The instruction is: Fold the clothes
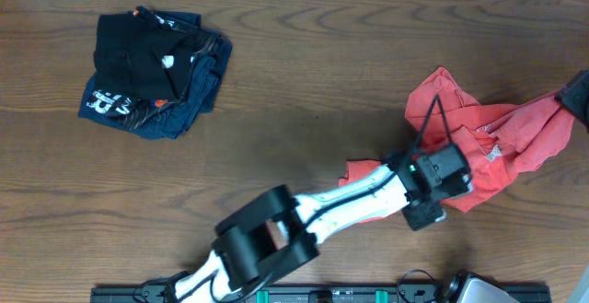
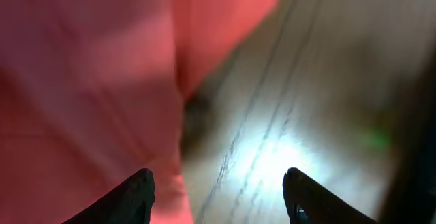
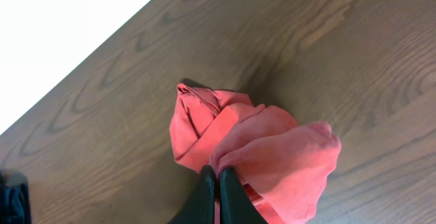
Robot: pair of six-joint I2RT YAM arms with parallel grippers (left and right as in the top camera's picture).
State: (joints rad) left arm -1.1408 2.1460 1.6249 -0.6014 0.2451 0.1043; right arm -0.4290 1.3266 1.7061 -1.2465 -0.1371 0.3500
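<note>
Pinching a raised fold of the coral-red T-shirt point(image 3: 272, 149) with the right gripper point(image 3: 218, 183), its fingers pressed together on the cloth, out at the three o'clock edge of the wooden table point(image 1: 304, 91). Trailing the rest of the shirt, crumpled, down from there toward four and five o'clock on the wood, with one corner poking out toward nine o'clock from under the left arm. Hovering low over the shirt's edge at about five o'clock with the left gripper point(image 2: 218, 190), fingers spread wide and clasping nothing, red cloth beside the left-hand finger and bare lit wood in the gap. Sitting far off at ten o'clock, well apart from the shirt: a folded black garment point(image 1: 138, 50) stacked on a folded navy garment point(image 1: 110, 105) with white lettering.
</note>
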